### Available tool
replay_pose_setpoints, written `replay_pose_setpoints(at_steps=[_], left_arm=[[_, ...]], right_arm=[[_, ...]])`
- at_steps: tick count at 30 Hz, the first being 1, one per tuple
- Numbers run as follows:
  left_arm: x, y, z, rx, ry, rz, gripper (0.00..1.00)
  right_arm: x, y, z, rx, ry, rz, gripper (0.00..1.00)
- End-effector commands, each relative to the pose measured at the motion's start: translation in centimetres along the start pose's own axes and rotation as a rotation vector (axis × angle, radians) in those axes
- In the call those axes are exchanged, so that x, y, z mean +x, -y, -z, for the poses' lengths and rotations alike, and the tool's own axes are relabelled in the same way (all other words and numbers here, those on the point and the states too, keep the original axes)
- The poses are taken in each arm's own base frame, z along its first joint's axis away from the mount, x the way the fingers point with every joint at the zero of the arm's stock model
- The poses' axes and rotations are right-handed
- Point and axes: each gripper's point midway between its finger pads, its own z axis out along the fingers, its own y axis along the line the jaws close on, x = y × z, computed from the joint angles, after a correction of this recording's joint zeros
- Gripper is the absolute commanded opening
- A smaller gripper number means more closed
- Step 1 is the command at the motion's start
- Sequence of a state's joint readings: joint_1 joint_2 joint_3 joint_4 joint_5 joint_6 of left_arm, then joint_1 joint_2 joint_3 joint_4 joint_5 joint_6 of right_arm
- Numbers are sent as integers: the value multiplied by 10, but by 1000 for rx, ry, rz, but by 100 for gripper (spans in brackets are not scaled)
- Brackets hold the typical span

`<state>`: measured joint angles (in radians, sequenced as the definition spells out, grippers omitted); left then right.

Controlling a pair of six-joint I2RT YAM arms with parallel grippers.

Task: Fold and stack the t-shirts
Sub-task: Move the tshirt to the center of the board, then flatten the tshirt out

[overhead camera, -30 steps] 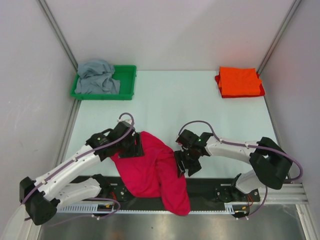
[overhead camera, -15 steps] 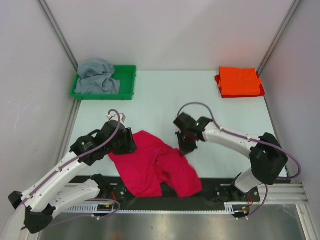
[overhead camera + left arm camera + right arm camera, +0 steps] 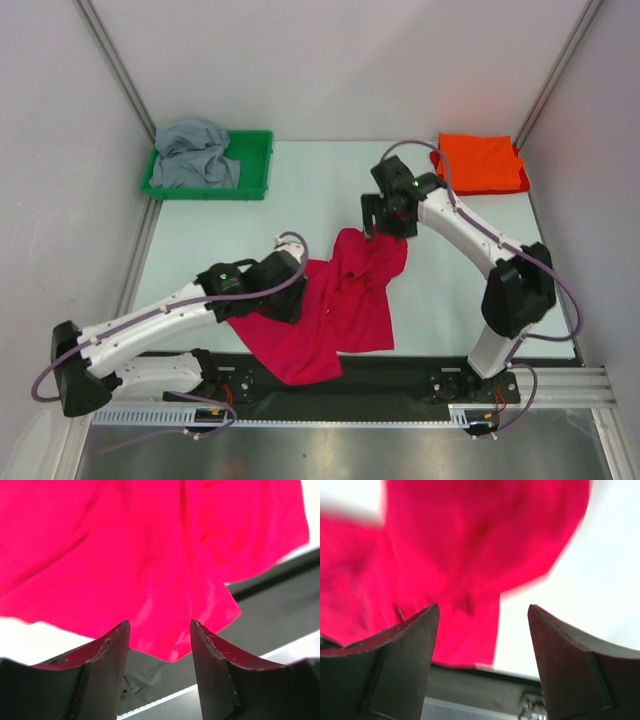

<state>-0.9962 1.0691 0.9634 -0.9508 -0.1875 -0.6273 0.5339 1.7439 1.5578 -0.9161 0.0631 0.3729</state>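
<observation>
- Here, the crimson-pink t-shirt lies unfolded and rumpled in the lower centre of the top view. Its upper tip points toward the middle of the table, and its lower hem hangs over the black rail at the bottom of the frame.
- The left gripper sits at the shirt's left edge. In the left wrist view its fingers stand well apart with no cloth between them, and the pink cloth fills the upper part of that frame beyond the tips.
- The right gripper is at the shirt's upper tip, just right of centre. In the right wrist view, which is blurred, its fingers are spread wide and grip nothing, and the shirt lies beyond them across the upper left.
- Whether either gripper touches the cloth I cannot tell.
- The orange t-shirt lies folded flat in the upper right corner of the table, well apart from the pink one.
- The grey t-shirt is bunched inside the green tray in the upper left, filling its left part and spilling over that end.
</observation>
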Motion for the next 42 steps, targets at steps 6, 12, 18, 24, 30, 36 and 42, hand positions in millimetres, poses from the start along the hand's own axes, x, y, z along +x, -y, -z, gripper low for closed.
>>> replay_pose_setpoints(at_steps=[6, 12, 18, 24, 30, 36, 42], left_arm=[[17, 87, -30, 145, -66, -171, 40], [68, 122, -65, 81, -239, -204, 42], [89, 149, -79, 66, -293, -210, 42], [97, 148, -95, 4, -315, -189, 49], [102, 129, -99, -71, -316, -184, 48], [111, 118, -104, -109, -341, -188, 45], [113, 109, -102, -101, -328, -177, 18]], right_arm=[[113, 42, 47, -134, -122, -146, 68], [132, 66, 47, -142, -155, -190, 61], [129, 63, 49, -188, -153, -204, 60], [129, 64, 58, -215, -139, -209, 60], [129, 61, 63, -235, -132, -201, 60], [129, 59, 64, -247, -130, -200, 60], [131, 57, 62, -258, -137, -209, 60]])
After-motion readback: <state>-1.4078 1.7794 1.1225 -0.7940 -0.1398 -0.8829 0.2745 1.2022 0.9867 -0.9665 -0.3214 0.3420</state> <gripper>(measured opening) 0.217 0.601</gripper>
